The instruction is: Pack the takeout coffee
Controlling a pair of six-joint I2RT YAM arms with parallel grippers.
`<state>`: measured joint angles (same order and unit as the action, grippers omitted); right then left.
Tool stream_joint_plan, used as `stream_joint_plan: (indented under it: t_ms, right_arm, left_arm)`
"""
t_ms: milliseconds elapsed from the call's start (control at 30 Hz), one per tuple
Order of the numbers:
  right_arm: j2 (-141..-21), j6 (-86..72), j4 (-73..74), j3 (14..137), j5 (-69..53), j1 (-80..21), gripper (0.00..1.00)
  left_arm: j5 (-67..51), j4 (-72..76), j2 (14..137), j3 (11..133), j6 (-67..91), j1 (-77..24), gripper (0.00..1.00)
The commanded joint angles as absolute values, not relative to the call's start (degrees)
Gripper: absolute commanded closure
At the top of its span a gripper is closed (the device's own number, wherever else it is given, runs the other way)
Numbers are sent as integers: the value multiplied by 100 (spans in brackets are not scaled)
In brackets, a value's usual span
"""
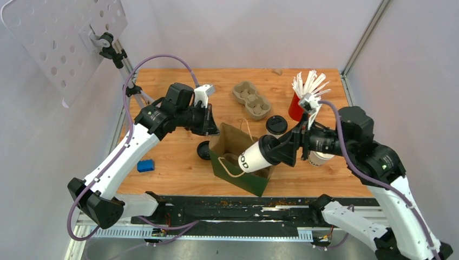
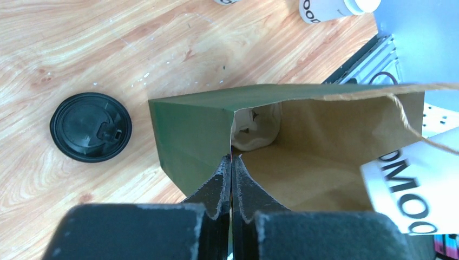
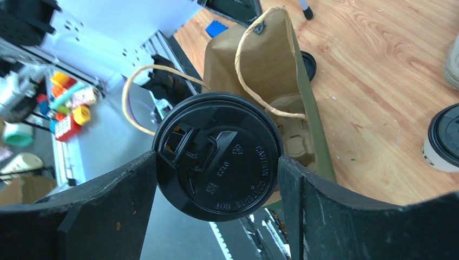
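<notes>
One takeout coffee cup (image 1: pixel 251 158), white with dark print and a black lid (image 3: pixel 218 157), hangs tilted over the mouth of the green-and-brown paper bag (image 1: pixel 238 172). My right gripper (image 1: pixel 284 149) is shut on it at the lid end, one finger on each side of the lid. A second lidded cup (image 1: pixel 276 125) stands on the table behind the bag, also visible as the cup (image 3: pixel 444 138) at the right edge of the right wrist view. My left gripper (image 2: pixel 231 160) is shut on the bag's rim at its far-left corner. Grey pulp (image 3: pixel 295 141) shows inside the bag.
A loose black lid (image 1: pixel 203 150) lies left of the bag. A grey pulp carrier (image 1: pixel 251 99) and a red cup of white stirrers (image 1: pixel 296 105) stand at the back. Another white cup (image 1: pixel 320 158) is partly hidden under my right arm. A blue block (image 1: pixel 145 165) lies at front left.
</notes>
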<state>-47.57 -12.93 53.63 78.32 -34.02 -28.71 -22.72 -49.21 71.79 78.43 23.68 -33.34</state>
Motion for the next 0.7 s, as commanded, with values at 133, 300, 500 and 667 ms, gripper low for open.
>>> stream_joint_plan:
  t_ms: [133,300,500,667]
  right_arm:
    - [-5442,-446,4813,7884,-856,-5101,42]
    - [-5918,-29,4904,8302,-358,-5505,42]
    - [-5942,813,5007,8479,-173,-5660,42]
    - [-6124,1353,5746,8961,-267,-5871,42]
  left_arm:
    - [-2524,-4222,6917,7596,2659,-3349,100]
    - [-2584,-4181,6861,7567,2536,-3350,100]
    - [-2530,-3968,6862,7732,2869,-3347,100]
    - [-2346,-3844,6868,7808,3381,-3349,100]
